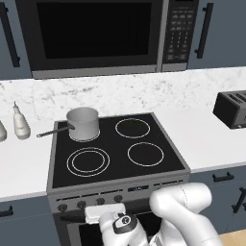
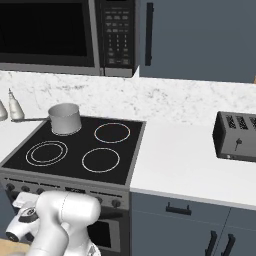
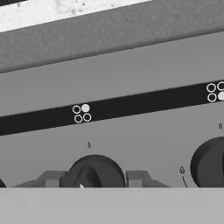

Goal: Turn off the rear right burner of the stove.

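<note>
Black glass topped the stove [image 1: 120, 166], whose rear right burner [image 1: 132, 128] lay far and right of the claw [image 3: 94, 183], its centre plain black. The claw was spread either side of a dark knob [image 3: 93, 171] on the near front panel. A steel pot [image 1: 82, 123] sat rear left, contents unseen

Stove [image 1: 117, 166]: smooth black glass top, matt steel-grey front panel. Saucepan [image 1: 82, 123]: brushed grey metal. Surface [image 1: 211, 139]: plain matt white; backsplash [image 1: 144, 91] marbled stone. Toaster [image 2: 235, 136]: dark, matt. Knob [image 3: 94, 173]: dull black.
</note>
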Tool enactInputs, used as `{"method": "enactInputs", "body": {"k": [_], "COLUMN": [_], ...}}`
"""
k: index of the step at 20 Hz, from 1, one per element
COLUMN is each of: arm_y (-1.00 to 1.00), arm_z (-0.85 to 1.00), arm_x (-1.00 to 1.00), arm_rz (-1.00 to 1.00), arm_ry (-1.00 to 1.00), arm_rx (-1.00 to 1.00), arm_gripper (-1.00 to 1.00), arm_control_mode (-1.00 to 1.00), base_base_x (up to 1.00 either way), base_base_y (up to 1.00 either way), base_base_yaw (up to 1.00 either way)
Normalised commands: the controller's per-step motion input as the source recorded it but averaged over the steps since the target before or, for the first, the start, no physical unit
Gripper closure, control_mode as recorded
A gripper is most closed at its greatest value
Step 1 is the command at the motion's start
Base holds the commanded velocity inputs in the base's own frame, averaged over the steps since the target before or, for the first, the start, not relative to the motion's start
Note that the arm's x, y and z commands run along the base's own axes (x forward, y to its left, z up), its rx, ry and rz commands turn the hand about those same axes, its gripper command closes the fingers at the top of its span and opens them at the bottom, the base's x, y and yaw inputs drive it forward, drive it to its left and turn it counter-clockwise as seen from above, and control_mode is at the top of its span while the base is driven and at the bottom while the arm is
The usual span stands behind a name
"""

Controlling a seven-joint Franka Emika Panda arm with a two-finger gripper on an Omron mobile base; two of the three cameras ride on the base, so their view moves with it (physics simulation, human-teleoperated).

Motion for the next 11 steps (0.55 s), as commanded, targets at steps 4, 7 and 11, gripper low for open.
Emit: {"method": "enactInputs", "body": {"k": [4,7,11], "arm_y": [-0.22,0.09,0.00], "arm_z": [0.14,0.00,0.00], "arm_x": [0.09,-0.01,0.00], "arm_rz": [-0.12,0.01,0.00], "arm_ry": [-0.01,0.01,0.00], "arm_rx": [0.55,0.00,0.00], "arm_gripper": [1.00,1.00,1.00], "arm_control_mode": [-1.00,-1.00,-1.00], "base_base_x": [0.00,0.00,0.00], "base_base_y": [0.00,0.00,0.00], "base_base_yaw": [0.00,0.00,0.00]}}
